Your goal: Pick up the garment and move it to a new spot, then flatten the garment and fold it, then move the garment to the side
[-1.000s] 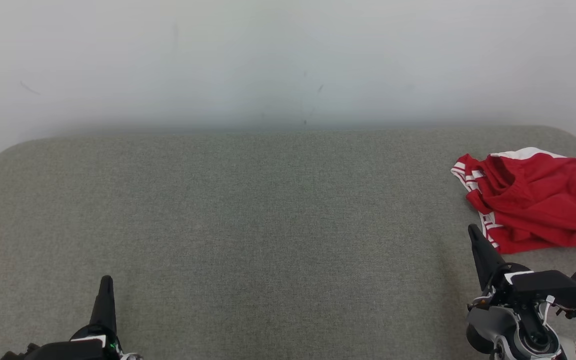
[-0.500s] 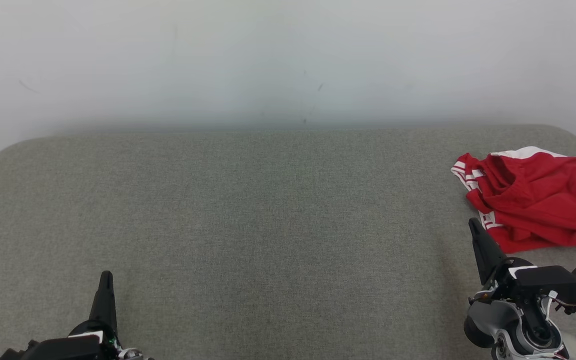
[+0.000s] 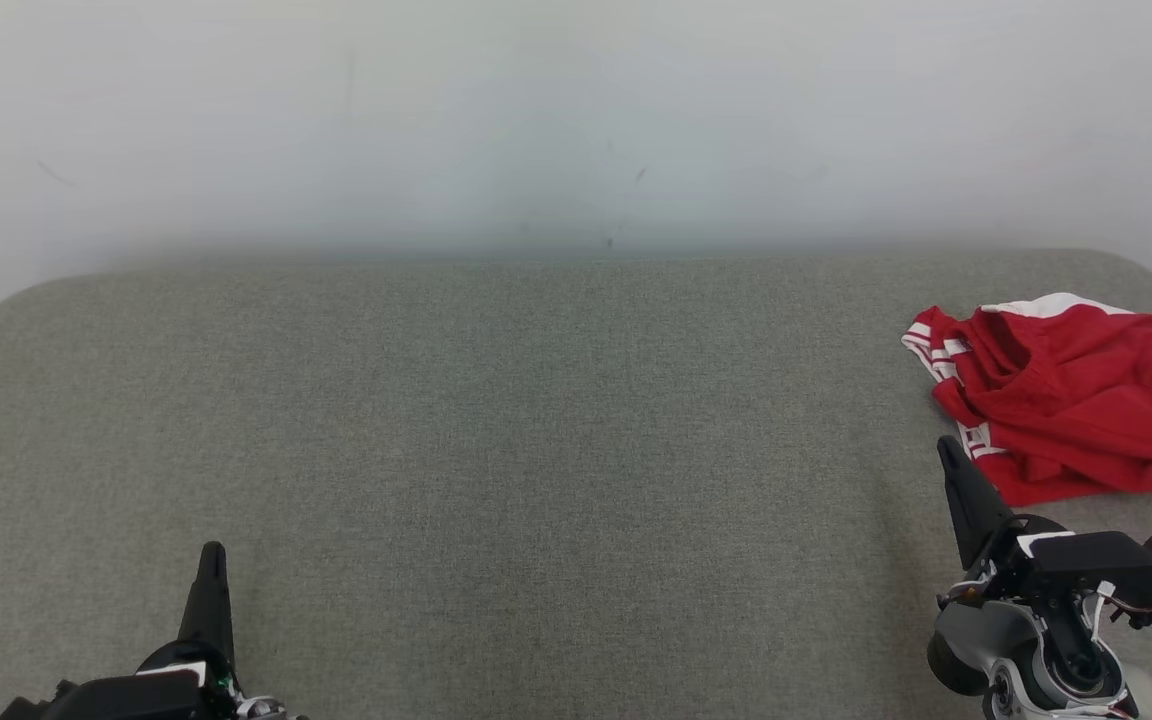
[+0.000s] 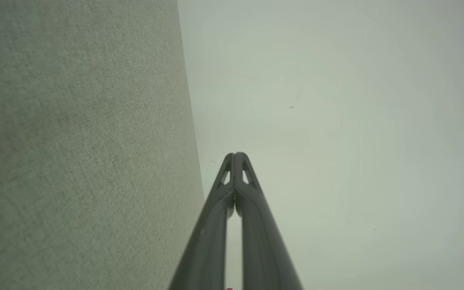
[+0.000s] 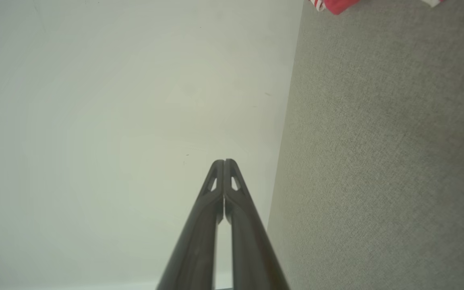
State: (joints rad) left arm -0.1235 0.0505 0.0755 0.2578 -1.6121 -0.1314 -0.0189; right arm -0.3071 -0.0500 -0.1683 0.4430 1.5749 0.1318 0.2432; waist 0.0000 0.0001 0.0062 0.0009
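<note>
The garment is red with white stripes and lies crumpled at the far right of the grey fabric surface. A sliver of the garment also shows at the top of the right wrist view. My right gripper is shut and empty, its tip just left of the garment's near edge and apart from it. In its own view the right gripper has its fingers pressed together. At the lower left my left gripper is shut and empty, far from the garment. The left wrist view shows the left gripper closed too.
A pale wall stands behind the grey surface. The surface has rounded back corners at left and right. The garment lies close to the right edge.
Over the first half second both grippers rose slightly in the head view. Since then nothing has moved. The garment lies as before.
</note>
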